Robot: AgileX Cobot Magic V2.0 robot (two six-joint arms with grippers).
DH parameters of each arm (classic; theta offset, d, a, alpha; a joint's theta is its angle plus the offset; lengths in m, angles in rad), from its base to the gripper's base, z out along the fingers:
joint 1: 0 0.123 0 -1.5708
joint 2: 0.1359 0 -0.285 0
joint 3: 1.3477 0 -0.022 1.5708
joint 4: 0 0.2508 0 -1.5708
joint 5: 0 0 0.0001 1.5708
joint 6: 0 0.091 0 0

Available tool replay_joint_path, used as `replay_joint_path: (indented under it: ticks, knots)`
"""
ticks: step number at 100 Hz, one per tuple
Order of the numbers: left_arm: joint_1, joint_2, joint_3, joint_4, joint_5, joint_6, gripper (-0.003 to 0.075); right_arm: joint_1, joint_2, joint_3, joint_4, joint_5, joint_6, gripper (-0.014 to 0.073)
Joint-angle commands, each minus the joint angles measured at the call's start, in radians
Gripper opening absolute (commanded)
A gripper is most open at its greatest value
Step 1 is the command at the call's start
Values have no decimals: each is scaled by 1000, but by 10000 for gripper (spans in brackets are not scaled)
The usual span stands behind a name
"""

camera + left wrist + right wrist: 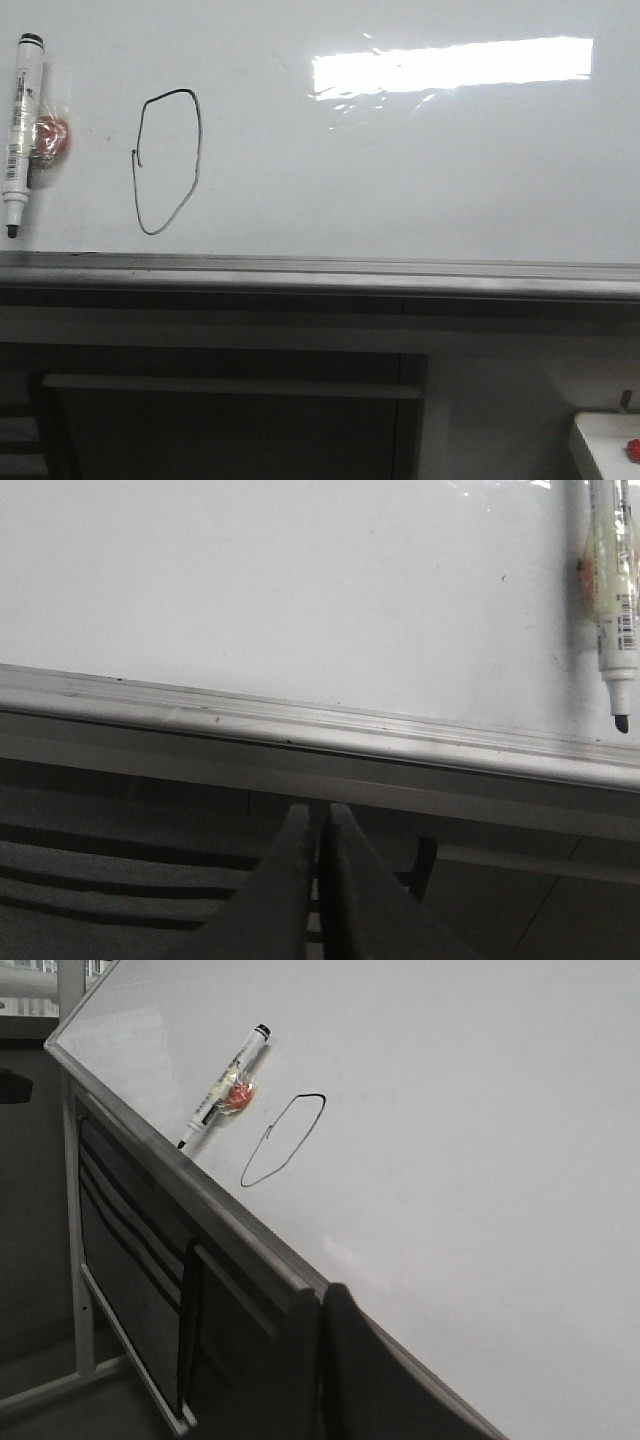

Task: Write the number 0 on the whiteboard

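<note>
Left gripper (318,880): in the left wrist view its two dark fingers rise from the bottom edge, pressed together with only a thin slit between them — closed, holding nothing.
Right gripper (322,1360): same in the right wrist view, at the bottom centre; fingers together, nothing between them.
White block (605,445): lower right corner of the front view, a pale box-like shape with a small red object (633,450) on it; too cut off to tell what either is.
Frame below the board (230,385): dark panels and a pale horizontal bar fill the lower half of the front view.
Ledge (320,270): a grey metal strip running across the full width of the front view, along the board's lower edge.
Whiteboard (420,170): glossy white, filling the upper half of the front view, with a bright rectangular glare at upper right.
Number 0 (168,160): a thin dark hand-drawn loop at the left of the front view — tall, uneven, a little angular, its line not quite meeting on the left side. It sits above the ledge without touching it.
Marker (20,130): a white pen at the far left of the front view, upright on the board, dark tip down, apart from the loop.
Red blob (50,138): a small reddish piece just beside the marker, touching its right side.
</note>
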State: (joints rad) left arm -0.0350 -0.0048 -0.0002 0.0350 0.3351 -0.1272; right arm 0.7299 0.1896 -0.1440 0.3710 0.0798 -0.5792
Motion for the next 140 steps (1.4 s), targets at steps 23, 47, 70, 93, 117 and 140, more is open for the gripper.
replay_joint_path:
  ticks: [23, 47, 70, 93, 117, 140]
  knots:
    - [2, -26, 11, -1, -50, -8, -20, -207, 4, 55, -348, -190, 500, -50]
    - [2, -26, 11, -1, -50, -8, -20, -390, 4, 98, -346, -288, 504, -50]
    - [2, -26, 11, -1, -50, -8, -20, -596, 4, 102, -346, -286, 504, -50]
    - [2, -26, 11, -1, -50, -8, -20, -727, 2, 119, -344, -290, 504, -50]
    - [2, -26, 11, -1, -50, -8, -20, -764, -160, 184, -323, -98, 504, -50]
    - [2, -26, 11, -1, -53, -8, -20, -764, -220, 184, -330, 204, 504, -50]
